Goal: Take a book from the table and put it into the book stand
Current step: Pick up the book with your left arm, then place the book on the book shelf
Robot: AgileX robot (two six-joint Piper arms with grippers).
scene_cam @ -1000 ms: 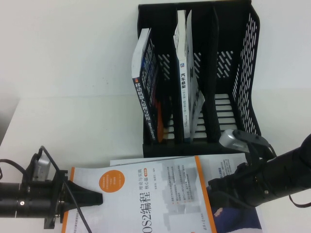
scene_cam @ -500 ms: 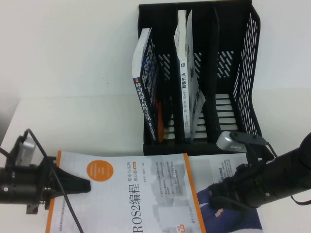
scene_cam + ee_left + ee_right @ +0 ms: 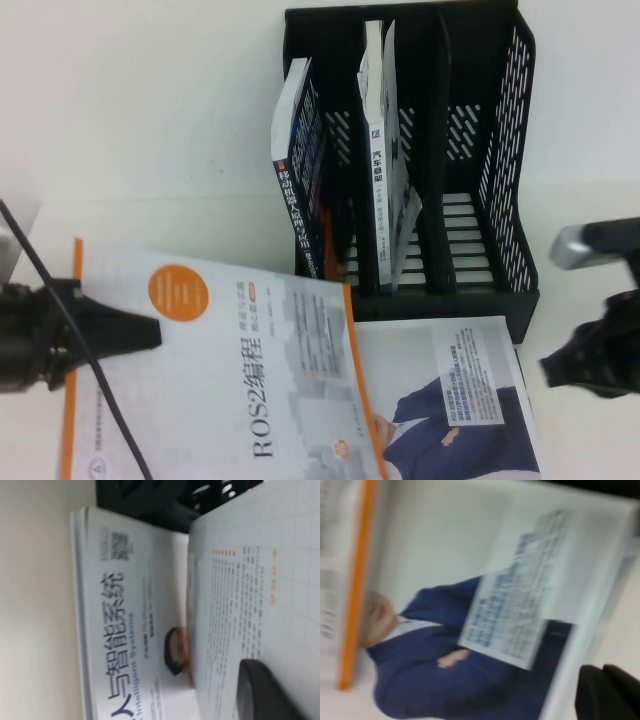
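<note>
1. White table [image 3: 150, 150], bare white backdrop. The landmark is the black book stand [image 3: 505, 150] at the far side of the table, with three slots.
2. Stand contents: a dark book [image 3: 300, 170] leans in the left slot, a white book [image 3: 385, 150] stands in the middle slot, and the right slot looks free.
3. Task item: the ROS2 book [image 3: 230, 380], white with orange trim, just in front of the stand's left end, one corner tilted up near the stand base. It overlaps a second book with a blue-suited figure [image 3: 450, 400], which lies flat in front of the stand.
4. Left gripper [image 3: 140, 335] is well to the left of the stand, fingers clamped on the ROS2 book's left edge. Left wrist view shows one finger [image 3: 260, 690] pressed on the cover, so I read it as a pinch grip.
5. Right gripper [image 3: 590, 360] hangs to the right of the stand's front corner, clear of both books. Its fingers are shut, holding nothing.
6. How I'd run this step, as a judgement:
   - lift until the ROS2 book clears the one under it
   - rotate spine-down and upright before approaching the stand
   - aim for the right slot, entering from the front
7. Risks: an edge pinch lets the book sag or swing, and the lifted corner may clip the leaning dark book.
</note>
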